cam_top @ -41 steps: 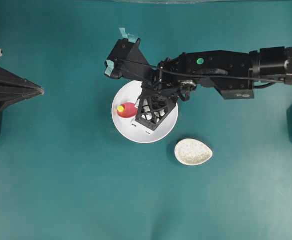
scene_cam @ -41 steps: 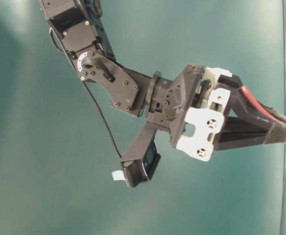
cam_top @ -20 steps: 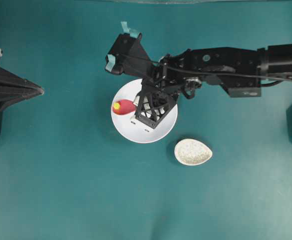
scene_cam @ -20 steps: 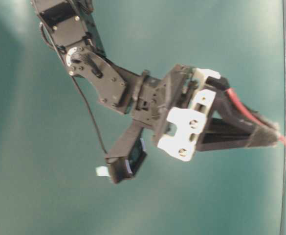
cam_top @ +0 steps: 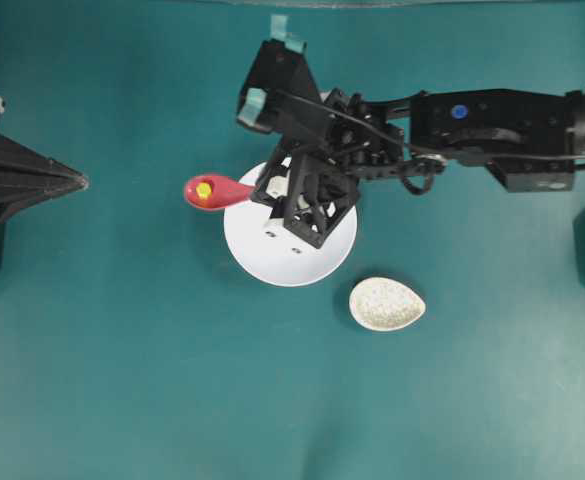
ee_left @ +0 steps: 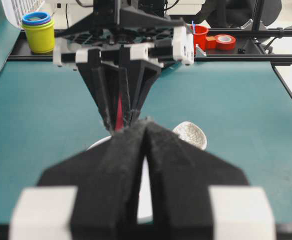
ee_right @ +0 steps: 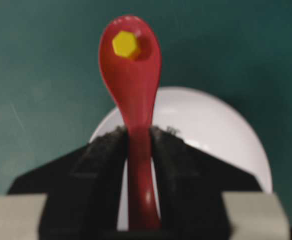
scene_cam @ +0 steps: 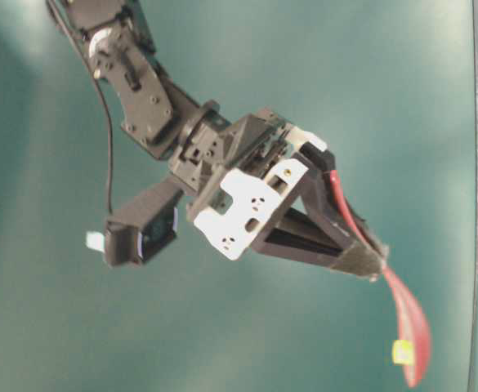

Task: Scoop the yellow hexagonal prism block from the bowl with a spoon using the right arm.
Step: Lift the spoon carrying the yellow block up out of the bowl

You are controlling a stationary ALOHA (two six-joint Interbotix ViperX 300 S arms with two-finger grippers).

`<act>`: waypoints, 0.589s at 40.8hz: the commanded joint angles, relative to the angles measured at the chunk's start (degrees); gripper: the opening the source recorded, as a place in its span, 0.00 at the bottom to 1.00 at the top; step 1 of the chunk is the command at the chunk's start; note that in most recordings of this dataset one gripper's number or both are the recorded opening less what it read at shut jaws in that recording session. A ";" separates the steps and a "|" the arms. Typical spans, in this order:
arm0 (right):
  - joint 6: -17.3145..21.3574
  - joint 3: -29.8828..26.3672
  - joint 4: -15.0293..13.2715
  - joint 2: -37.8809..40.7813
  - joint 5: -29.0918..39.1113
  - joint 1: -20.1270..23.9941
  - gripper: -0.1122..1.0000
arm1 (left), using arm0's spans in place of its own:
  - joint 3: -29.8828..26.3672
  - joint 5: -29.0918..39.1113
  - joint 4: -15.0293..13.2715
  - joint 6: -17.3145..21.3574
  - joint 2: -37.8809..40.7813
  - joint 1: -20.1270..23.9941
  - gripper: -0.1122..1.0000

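The bench (cam_top: 122,380) is lying teal and flat across the whole overhead frame, carrying everything below me.

My right arm (cam_top: 492,125) is reaching in from the right edge of the overhead frame toward the upper middle, with teal tape showing on its housing at the upper middle.

My left arm is sitting at the left edge of the overhead frame, well apart from the dishes. Its fingers (ee_left: 136,165) are pressing together in the left wrist view, with nothing between them.

The bowl (cam_top: 272,262) is sitting just left of centre in the overhead frame, large, round and white. My right hand is hanging over its upper half.

The spoon rest (cam_top: 387,304) is lying near the bowl, to its lower right, speckled and egg-shaped, not touching it.

My right fingers (ee_right: 98,170) are clamping the spoon (ee_right: 133,90) by its handle; in the right wrist view the black pads are pressing on both sides of the red stem at the lower middle.

The spoon's scoop is pointing left in the overhead frame, beyond the bowl's upper-left rim and over bare bench.

The yellow hexagonal prism block (ee_right: 125,44) is sitting inside the scoop near its far end, at the upper middle of the right wrist view. It is out of the bowl.
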 commanded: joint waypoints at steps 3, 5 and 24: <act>-3.69 2.55 -0.79 -4.13 -8.09 0.88 0.31 | -1.76 -0.35 0.18 0.00 0.26 0.00 0.09; -5.19 3.87 -0.79 -5.01 -10.81 1.14 0.31 | -1.67 -0.35 0.18 0.00 0.26 0.00 0.09; -7.21 14.41 -0.18 -13.27 -23.64 1.76 0.31 | -1.76 -0.35 0.18 -0.09 0.26 0.09 0.09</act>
